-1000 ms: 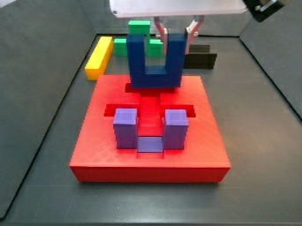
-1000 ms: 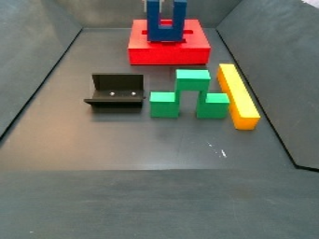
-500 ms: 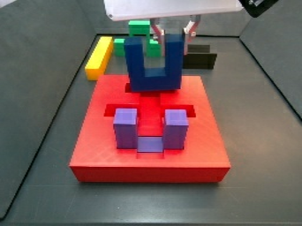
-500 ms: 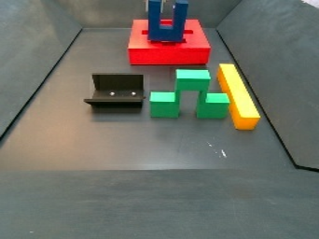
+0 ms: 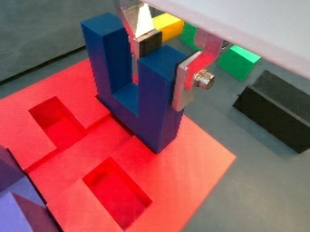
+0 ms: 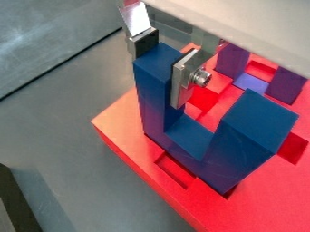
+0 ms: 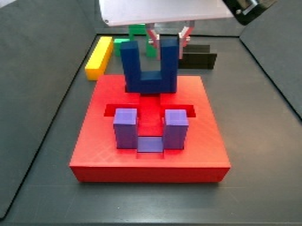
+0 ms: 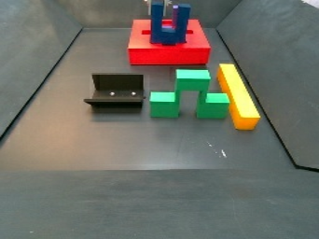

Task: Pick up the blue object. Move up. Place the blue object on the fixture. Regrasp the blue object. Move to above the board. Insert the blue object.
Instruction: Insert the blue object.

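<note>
The blue object (image 7: 150, 69) stands upright with its prongs up over the far part of the red board (image 7: 106, 150). My gripper (image 7: 169, 40) is shut on one prong. In both wrist views the silver fingers (image 5: 190, 80) (image 6: 183, 78) clamp that prong from two sides, the gripper (image 5: 168, 56) (image 6: 161, 59) near the prong's top. The blue object's (image 5: 130, 86) (image 6: 182, 118) base sits at the board's (image 5: 182, 181) (image 6: 127, 145) surface beside its recesses; I cannot tell whether it rests in one. In a side view the blue object (image 8: 170, 23) stands on the board (image 8: 169, 49), and the fixture (image 8: 115, 91) stands apart.
A purple U-shaped block (image 7: 151, 128) stands in the board's near recess. Behind the board lie a yellow bar (image 7: 99, 55), a green block (image 7: 139, 29) and the black fixture (image 7: 200, 58). Green blocks (image 8: 187, 93) and the yellow bar (image 8: 237, 93) sit left of the fixture.
My gripper has come down a little with the blue object, bringing its base closer to the board, and has shifted slightly sideways. Nothing else has moved.
</note>
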You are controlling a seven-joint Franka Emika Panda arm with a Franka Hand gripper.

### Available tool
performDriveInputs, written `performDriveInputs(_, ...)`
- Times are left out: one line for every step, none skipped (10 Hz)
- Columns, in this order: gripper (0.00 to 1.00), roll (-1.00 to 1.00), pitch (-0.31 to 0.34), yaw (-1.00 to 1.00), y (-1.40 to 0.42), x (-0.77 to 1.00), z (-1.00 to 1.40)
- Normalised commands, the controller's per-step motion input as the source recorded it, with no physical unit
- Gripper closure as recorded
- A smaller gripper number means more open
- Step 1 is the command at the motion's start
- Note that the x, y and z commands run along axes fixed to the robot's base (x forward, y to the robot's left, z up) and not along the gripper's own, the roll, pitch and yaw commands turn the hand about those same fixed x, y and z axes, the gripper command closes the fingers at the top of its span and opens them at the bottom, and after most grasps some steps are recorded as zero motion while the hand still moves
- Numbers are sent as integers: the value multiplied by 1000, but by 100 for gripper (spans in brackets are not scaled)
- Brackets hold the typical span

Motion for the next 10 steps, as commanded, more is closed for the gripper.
performDriveInputs(100, 159, 0, -94, 0, -229, 0)
performDriveInputs(100, 176, 0, -49, 0, -151, 0)
performDriveInputs(100, 214, 0, 0, -43, -11, -71)
performDriveInputs(100, 163, -36, 0, -126, 0, -54)
performDriveInputs(100, 179, -11, 0, -154, 37, -51)
performDriveInputs(100, 216, 0, 0, -143, 54, -80)
performDriveInputs(100, 241, 0, 0, -106, 6, -129)
performDriveInputs(100, 257, 0, 0, -46, 0, -137)
performDriveInputs(100, 227, 0, 40, 0, 0, -117)
performDriveInputs(100, 181, 0, 83, 0, 0, -91)
